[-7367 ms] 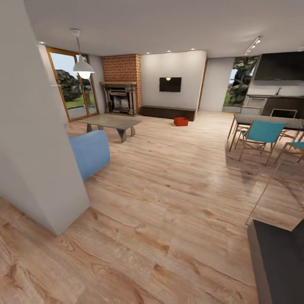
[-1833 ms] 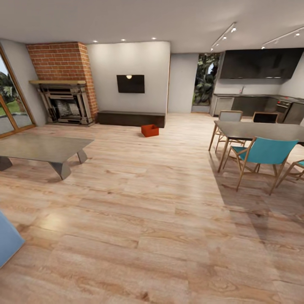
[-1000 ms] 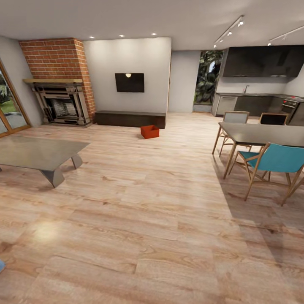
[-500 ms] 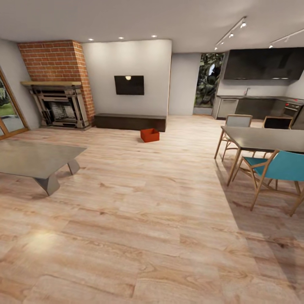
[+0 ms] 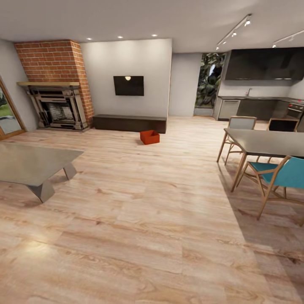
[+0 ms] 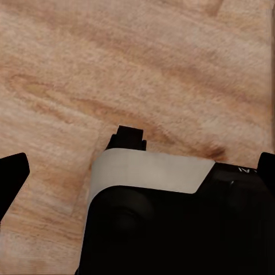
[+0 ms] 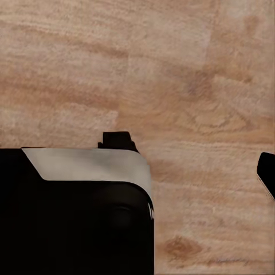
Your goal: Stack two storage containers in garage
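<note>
I am in the living room, on its light wood plank floor (image 5: 139,219). One orange-red storage container (image 5: 150,137) sits on the planks far ahead, just in front of the long low dark cabinet (image 5: 129,123) under the black wall TV (image 5: 128,85). The left wrist view looks down at the planks, and my left gripper (image 6: 137,172) is open, its dark fingertips (image 6: 11,177) wide apart with nothing between them. My right gripper (image 7: 137,172) also hangs over the planks, with one fingertip (image 7: 267,172) far out at the frame's edge, so it is open and empty.
A low grey coffee table (image 5: 29,164) stands at the left and a brick fireplace (image 5: 57,99) at the back left. A dining table (image 5: 266,141) with teal chairs (image 5: 278,175) stands at the right, with the dark kitchen behind it. Open plank floor runs between them to the container.
The whole head view has shifted as I rolled forward. The container, cabinet and fireplace look larger and nearer, and the blue sofa has left the view. No object has moved.
</note>
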